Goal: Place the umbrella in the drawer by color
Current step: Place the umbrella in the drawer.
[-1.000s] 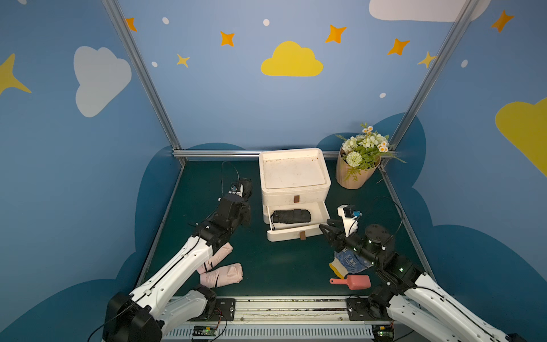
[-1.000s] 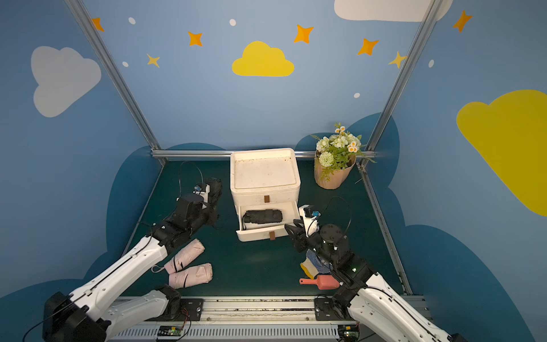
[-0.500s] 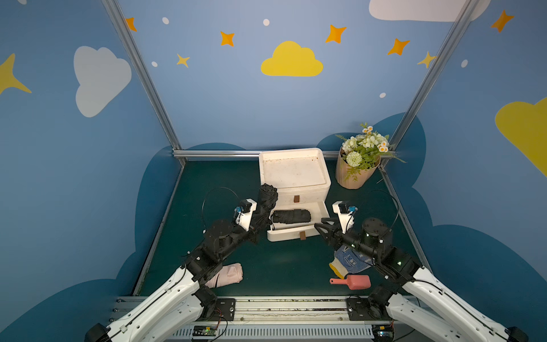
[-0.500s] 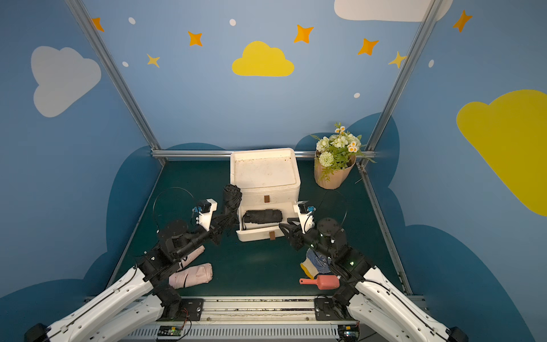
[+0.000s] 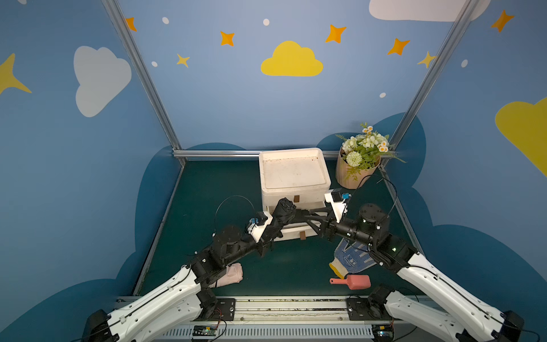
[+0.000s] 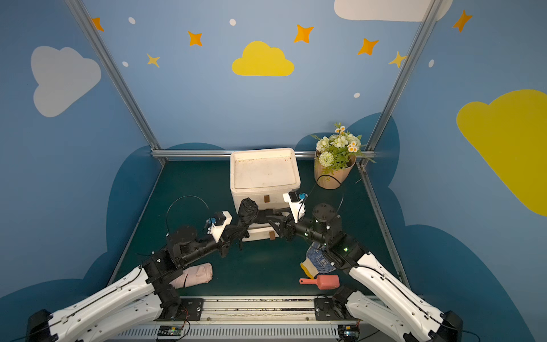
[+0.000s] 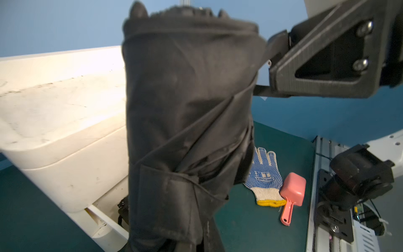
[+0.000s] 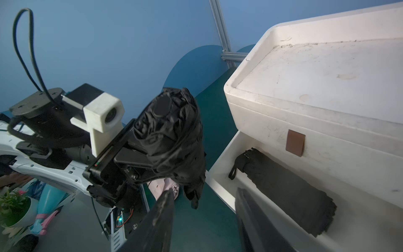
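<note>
Left arm has swung in from the left side of the drawer unit (image 5: 293, 171) to its front within the last second. The right arm has edged in to meet it.

- Pink umbrella (image 5: 232, 274) is lying near the worktop's (image 5: 207, 192) front-left corner, partly under the left arm and not yet sorted.
- Left gripper (image 5: 270, 232) is clamping the lower end of the black umbrella (image 5: 284, 211), holding it tilted in the air just in front of the unit.
- Lower drawer (image 8: 220, 174) is standing open, with a stowed black umbrella (image 8: 283, 185) lying inside.
- Right gripper (image 5: 300, 214) is reaching at the held umbrella's side with its jaws apart and nothing between them. One finger (image 7: 274, 43) looks to be touching the fabric.
- Glove (image 5: 353, 260) and scoop (image 5: 353, 281) are sitting near the front-right corner, not involved.

Step, as judged: carrying black to the black drawer, possibly a handover or a steadying assist. Next move calls for laying the umbrella flat beside the stowed one while clearing the drawer's front wall. The right arm will need either to close on it or to back away.
</note>
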Robot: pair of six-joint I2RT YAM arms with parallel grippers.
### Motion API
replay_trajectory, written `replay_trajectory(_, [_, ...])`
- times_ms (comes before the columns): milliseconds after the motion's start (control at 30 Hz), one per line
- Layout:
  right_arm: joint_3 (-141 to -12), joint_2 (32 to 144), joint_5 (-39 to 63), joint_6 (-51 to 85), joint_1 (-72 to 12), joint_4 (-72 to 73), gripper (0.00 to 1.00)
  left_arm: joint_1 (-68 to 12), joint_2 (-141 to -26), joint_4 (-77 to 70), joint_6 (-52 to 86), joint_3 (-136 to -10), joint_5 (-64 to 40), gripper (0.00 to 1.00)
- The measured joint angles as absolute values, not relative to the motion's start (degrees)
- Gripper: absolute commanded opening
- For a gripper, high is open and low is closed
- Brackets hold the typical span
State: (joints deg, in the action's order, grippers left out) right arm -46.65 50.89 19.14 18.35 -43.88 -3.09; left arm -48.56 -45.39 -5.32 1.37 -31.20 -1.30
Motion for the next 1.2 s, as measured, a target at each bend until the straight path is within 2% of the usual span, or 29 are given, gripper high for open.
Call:
replay_trajectory(333, [-48.2,52.8,20.4,19.4,-45.3,-2.4,0.49,-57.4,-54.3,-2.8,-4.9,-37.1,9.3,0.03])
replay_trajectory(400, [-48.2,52.8,19.7,19.4,-45.3,-2.4,0.43,-58.3,-55.1,-2.6,-5.7,-37.7,10.9,0.02])
replay_trajectory(433, [-48.2,52.8,19.3,19.5,-45.3,-2.4,0.36,-58.8,-55.5,-2.6,-6.1,-37.9,11.7,0.03])
replay_trajectory(500, [-48.2,52.8,18.8,19.8,-45.3,-2.4,0.21,-59.5,-56.0,-2.5,-6.6,-38.2,12.8,0.02])
replay_trajectory(567, [-48.1,52.7,18.0,20.1,-45.3,-2.3,0.01,-60.2,-56.6,-2.5,-7.2,-38.6,14.2,0.03])
replay_trajectory(767, [-47.7,52.5,16.7,20.4,-45.3,-2.3,0.0,-61.6,-57.3,-2.3,-7.8,-38.9,16.8,0.03])
replay_trajectory(800, [-47.7,52.4,16.6,20.6,-45.4,-2.3,0.0,-61.7,-57.3,-2.3,-7.8,-38.9,17.0,0.08])
replay_trajectory(967, [-47.1,50.5,14.3,22.4,-45.7,-2.3,0.0,-62.3,-56.4,-2.7,-7.9,-38.9,17.5,0.44])
replay_trajectory(1133, [-43.5,42.4,8.6,24.8,-46.2,-2.2,0.0,-62.7,-51.2,-4.1,-7.4,-38.9,18.0,0.66])
replay_trajectory(1167, [-42.9,40.7,7.4,24.9,-46.2,-2.2,0.0,-62.7,-49.7,-4.2,-7.2,-38.9,18.3,0.78])
replay_trajectory(1200, [-42.1,38.6,5.7,24.9,-46.2,-2.2,0.0,-62.7,-48.0,-4.3,-6.8,-38.9,18.8,1.0])
